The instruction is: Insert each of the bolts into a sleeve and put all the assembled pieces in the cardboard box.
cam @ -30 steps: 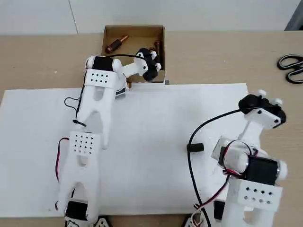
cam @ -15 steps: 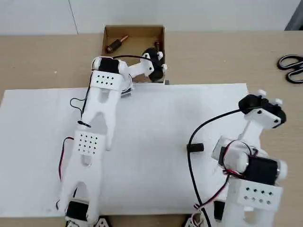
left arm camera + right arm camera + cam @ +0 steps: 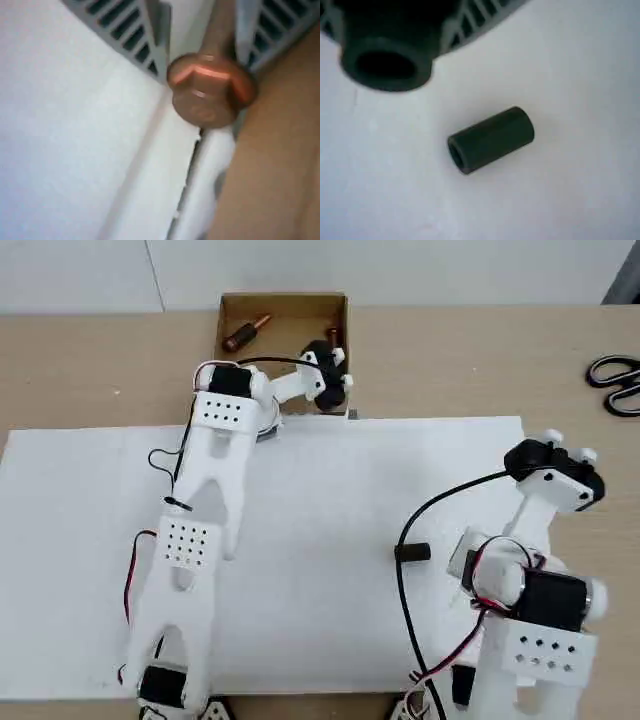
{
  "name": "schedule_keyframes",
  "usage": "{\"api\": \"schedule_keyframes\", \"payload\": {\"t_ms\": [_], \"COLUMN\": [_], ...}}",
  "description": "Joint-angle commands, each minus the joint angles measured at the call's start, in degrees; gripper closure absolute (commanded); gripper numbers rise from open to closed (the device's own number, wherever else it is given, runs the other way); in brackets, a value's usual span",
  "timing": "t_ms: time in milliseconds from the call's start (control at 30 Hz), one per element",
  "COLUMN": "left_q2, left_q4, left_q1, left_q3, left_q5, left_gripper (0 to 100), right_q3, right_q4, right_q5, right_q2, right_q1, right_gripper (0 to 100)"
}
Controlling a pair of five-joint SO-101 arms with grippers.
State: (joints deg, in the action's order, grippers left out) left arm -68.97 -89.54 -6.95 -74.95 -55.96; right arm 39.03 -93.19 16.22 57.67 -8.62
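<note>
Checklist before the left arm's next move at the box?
1. Left gripper shut on bolt: ok.
2. Sleeve on that bolt: cannot tell.
3. Left gripper inside cardboard box walls: not ok, it hangs just outside the near wall.
4. Room in box beside the assembled piece: ok.
5. Right gripper shut on spare sleeve: ok.
6. All sleeves used: not ok, loose sleeve lies on the white sheet.

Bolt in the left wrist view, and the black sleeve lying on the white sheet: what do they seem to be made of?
The bolt looks like copper-coloured metal, fairly polished: bright glints run across its head. The lying sleeve is matte black with only a faint sheen; plastic or blackened metal, the look leaves it open.
</note>
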Motion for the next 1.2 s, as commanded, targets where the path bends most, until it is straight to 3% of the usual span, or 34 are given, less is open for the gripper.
{"api": "schedule_keyframes", "payload": {"t_ms": [0,200,567,800,1167], "left_q2": [0.1,0.1,-2.9,-3.0,-2.7], "left_q4": [2.5,1.0,0.9,0.1,-4.0], "left_q1": [1.3,2.7,4.0,3.8,3.6], "left_q3": [-0.9,-0.9,-1.5,-1.7,-2.0], "left_q5": [0.0,0.0,-0.1,-1.6,-3.0], "left_gripper": [93,84,83,93,96], "right_q3": [-0.3,-0.3,-0.4,-0.4,-0.4], "right_q4": [0.8,0.8,0.7,0.6,0.5], "right_q5": [0.2,0.2,0.1,0.1,0.1], "right_q2": [0.7,0.7,0.7,0.7,0.7], "right_q1": [0.3,0.4,0.4,0.2,0.3], "right_gripper": [99.5,99.5,99.5,99.5,99.5]}}
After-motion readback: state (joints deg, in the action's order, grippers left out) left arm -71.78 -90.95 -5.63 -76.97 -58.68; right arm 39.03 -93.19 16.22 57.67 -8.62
